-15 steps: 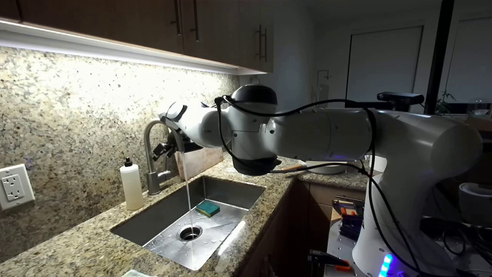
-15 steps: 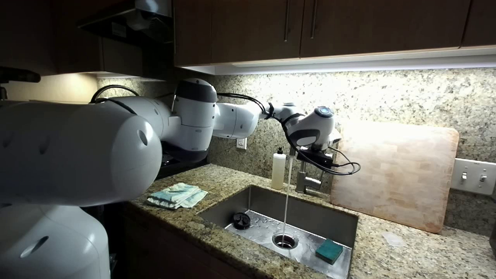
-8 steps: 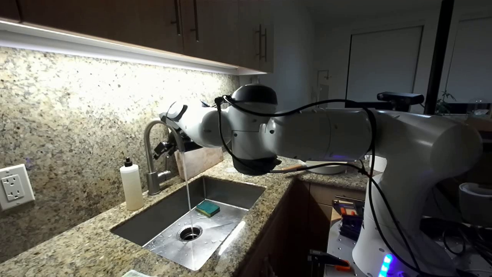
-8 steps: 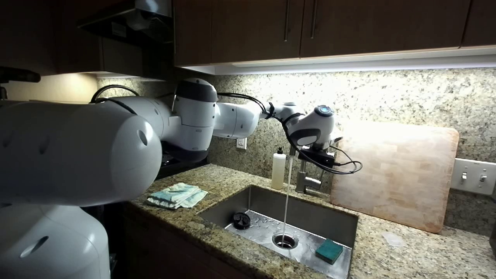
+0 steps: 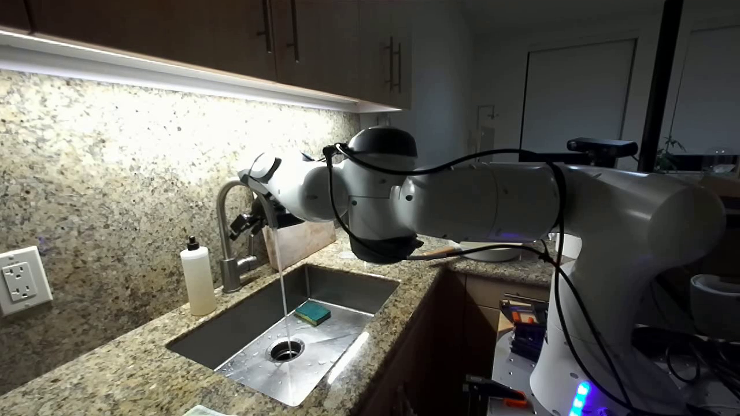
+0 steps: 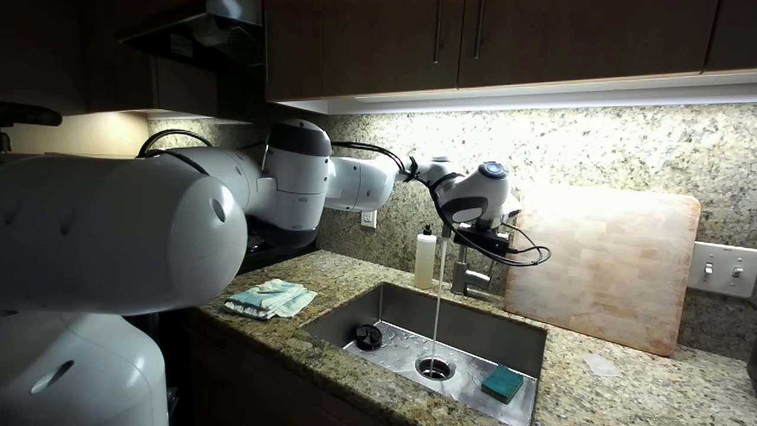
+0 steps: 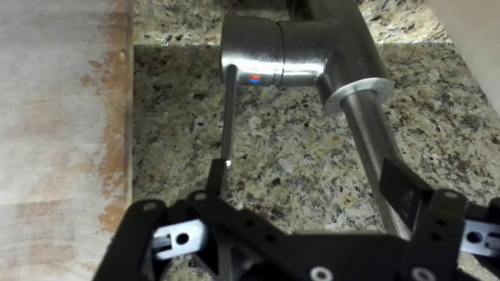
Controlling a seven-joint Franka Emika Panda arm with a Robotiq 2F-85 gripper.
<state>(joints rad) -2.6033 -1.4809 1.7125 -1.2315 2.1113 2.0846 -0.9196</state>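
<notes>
My gripper (image 7: 310, 179) is open, its two black fingers (image 7: 404, 191) spread wide with granite backsplash visible between them. A steel faucet (image 7: 347, 50) shows at the top of the wrist view. Its thin lever (image 7: 229, 117) runs down to the left fingertip; whether they touch I cannot tell. The faucet's neck passes behind the right finger. In an exterior view the gripper (image 5: 238, 226) hangs beside the arched faucet (image 5: 224, 242), above its base. Water (image 5: 282, 294) runs from the spout into the sink (image 5: 243, 318). The fingers are hidden in the view with the whole cutting board (image 6: 603, 266).
A soap bottle (image 6: 424, 260) stands beside the faucet. In the sink lie a green sponge (image 6: 502, 383) and a black drain stopper (image 6: 368, 337). A folded cloth (image 6: 272, 299) rests on the counter. Upper cabinets (image 5: 173, 34) overhang the arm.
The gripper shifts very slightly and returns to nearly the same place. The faucet, the running water and the other objects stay unchanged.
</notes>
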